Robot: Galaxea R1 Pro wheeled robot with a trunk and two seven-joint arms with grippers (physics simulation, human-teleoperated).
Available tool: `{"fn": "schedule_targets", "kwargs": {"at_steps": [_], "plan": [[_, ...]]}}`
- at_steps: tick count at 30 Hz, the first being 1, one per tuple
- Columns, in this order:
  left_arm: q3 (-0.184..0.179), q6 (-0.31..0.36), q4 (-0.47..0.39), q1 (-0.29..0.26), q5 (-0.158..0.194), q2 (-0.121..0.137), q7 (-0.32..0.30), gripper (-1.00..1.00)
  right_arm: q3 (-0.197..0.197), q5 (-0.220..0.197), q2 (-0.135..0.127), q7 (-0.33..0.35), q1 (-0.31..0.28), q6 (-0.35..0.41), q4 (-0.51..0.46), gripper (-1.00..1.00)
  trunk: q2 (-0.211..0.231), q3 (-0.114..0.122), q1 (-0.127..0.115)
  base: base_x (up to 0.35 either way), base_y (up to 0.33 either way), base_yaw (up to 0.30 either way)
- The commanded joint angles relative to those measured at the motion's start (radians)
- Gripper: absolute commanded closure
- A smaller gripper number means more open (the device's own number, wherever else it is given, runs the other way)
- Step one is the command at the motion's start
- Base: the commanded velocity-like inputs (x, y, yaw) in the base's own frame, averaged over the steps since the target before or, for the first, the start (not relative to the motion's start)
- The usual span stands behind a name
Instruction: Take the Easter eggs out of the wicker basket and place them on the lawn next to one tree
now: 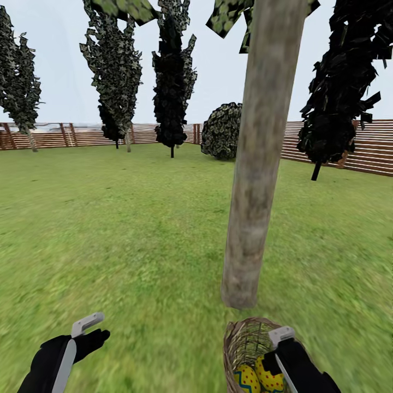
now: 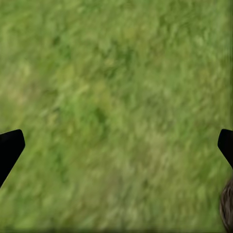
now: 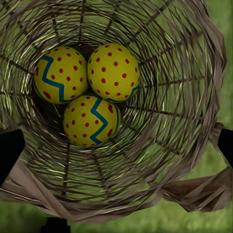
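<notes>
With all three eggs lying in the basket (image 3: pixel 160 160), the emptying has not begun; I take this for the reach for the first egg. The basket stands on the lawn (image 1: pixel 125 229) just beside the foot of the tree (image 1: pixel 256 164), so the place to put the eggs is already at hand.

The right pincer (image 3: pixel 116 150) hangs over the basket's mouth, looking straight down into it. Its dark fingertips (image 3: pixel 9 148) show at the two sides of that view, set wide apart with nothing between them. The left pincer (image 2: pixel 116 148) hovers over bare grass, also wide and empty; a bit of brown weave shows at the edge of its view.

The eggs sit packed at the bottom, touching one another: one (image 3: pixel 60 74) and a second (image 3: pixel 113 72) side by side, the third (image 3: pixel 91 120) pressed against both. Each is yellow with red dots and a blue-green zigzag band. From the head, two eggs (image 1: pixel 246 379) peek past the right arm.

Next, I would say, the right pincer must drop through the mouth without catching the rim and close on one egg. They are round, smooth and crowded, so one could roll or slip aside. The weave looks loose and light, so a knock might tip the basket.
</notes>
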Motion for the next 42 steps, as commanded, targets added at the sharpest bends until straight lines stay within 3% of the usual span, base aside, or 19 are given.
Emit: {"fn": "schedule_targets", "kwargs": {"at_steps": [1, 22, 42], "plan": [[0.001, 0.005, -0.001, -0.001, 0.010, 0.000, 0.005, -1.00, 0.004, 0.003, -0.001, -0.002, -0.001, 0.005, -0.001, -1.00, -0.001, -0.001, 0.000, 0.000, -0.021, 0.000], [0.001, 0.003, -0.001, -0.001, 0.008, -0.017, 0.005, -1.00, 0.002, 0.004, 0.003, -0.006, -0.001, 0.008, -0.001, -1.00, -0.001, -0.001, 0.000, 0.000, -0.002, 0.000], [0.001, 0.004, -0.001, -0.001, 0.008, -0.020, 0.006, -1.00, 0.000, 0.004, 0.003, -0.007, -0.001, 0.008, -0.001, -1.00, -0.141, -0.064, 0.077, 0.000, 0.000, 0.000]]}}
